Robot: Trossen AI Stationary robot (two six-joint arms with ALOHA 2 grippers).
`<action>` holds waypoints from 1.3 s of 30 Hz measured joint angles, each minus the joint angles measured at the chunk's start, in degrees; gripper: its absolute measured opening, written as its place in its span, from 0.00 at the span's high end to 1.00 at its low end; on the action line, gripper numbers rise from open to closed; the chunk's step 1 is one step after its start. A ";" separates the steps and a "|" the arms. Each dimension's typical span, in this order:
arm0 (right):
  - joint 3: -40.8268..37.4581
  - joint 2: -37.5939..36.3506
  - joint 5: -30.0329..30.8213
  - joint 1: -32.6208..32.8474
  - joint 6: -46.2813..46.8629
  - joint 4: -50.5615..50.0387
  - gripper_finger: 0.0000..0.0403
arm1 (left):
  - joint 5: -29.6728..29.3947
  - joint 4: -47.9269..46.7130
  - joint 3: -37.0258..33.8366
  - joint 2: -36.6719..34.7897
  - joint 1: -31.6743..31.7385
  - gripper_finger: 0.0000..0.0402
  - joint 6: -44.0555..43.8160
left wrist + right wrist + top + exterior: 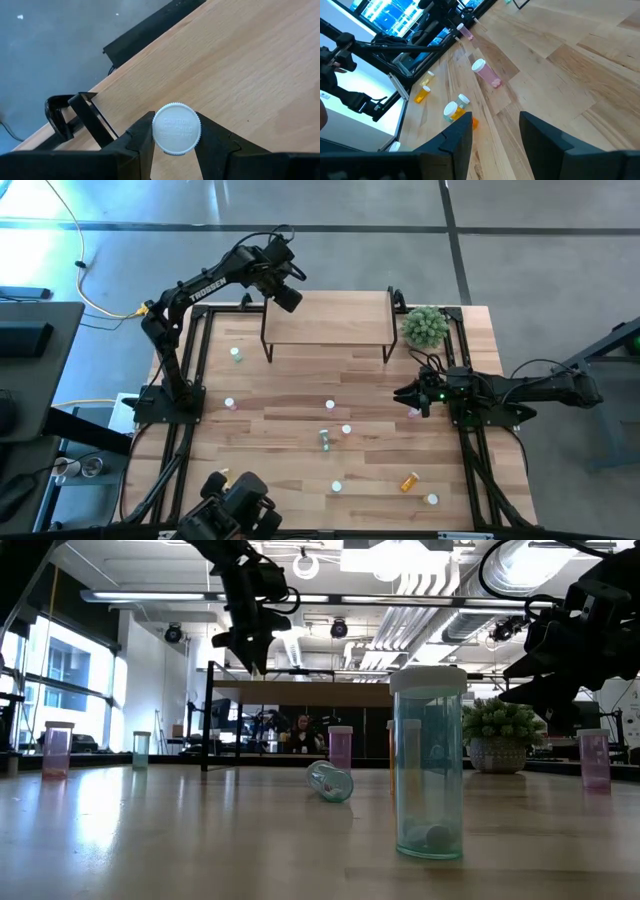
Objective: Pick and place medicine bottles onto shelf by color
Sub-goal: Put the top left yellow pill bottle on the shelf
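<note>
The light-wood shelf (335,320) stands on black legs at the table's far side. My left gripper (287,297) is over the shelf's left end, shut on a white-capped bottle (176,128) whose body is hidden below its cap. In the low view this gripper (252,658) hangs just above the shelf board (300,692). My right gripper (400,394) is open and empty above the table's right side, beside an upright pink bottle (413,413). Other bottles stand or lie loose on the tabletop, such as a pink one (330,405) and a lying green one (323,440). My left gripper pinches the bottle by the rim of its white cap (159,131), one finger on each side. The fingers come from above, pointing down, and the bottle stays upright under them over the shelf's left end. I cannot tell whether its bottom touches the board.
A green bushy plant (425,327) stands at the shelf's right end. An orange bottle (410,480) lies near the front right. A green bottle (236,354) and a pink one (230,404) stand at the left. Black frame rails (470,440) run along the table's sides.
</note>
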 joint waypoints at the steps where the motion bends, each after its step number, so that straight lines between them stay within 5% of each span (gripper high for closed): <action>1: 0.00 0.00 0.00 0.00 0.00 0.01 0.62 | 0.00 -0.04 0.00 0.00 0.00 0.73 0.21; 25: -0.02 0.01 0.00 0.00 0.01 -0.01 0.62 | 0.85 -0.11 -0.02 0.00 0.20 0.73 0.69; 39: -0.02 0.01 0.02 0.00 0.01 0.01 0.62 | 0.00 0.09 -0.02 0.00 0.15 0.61 1.47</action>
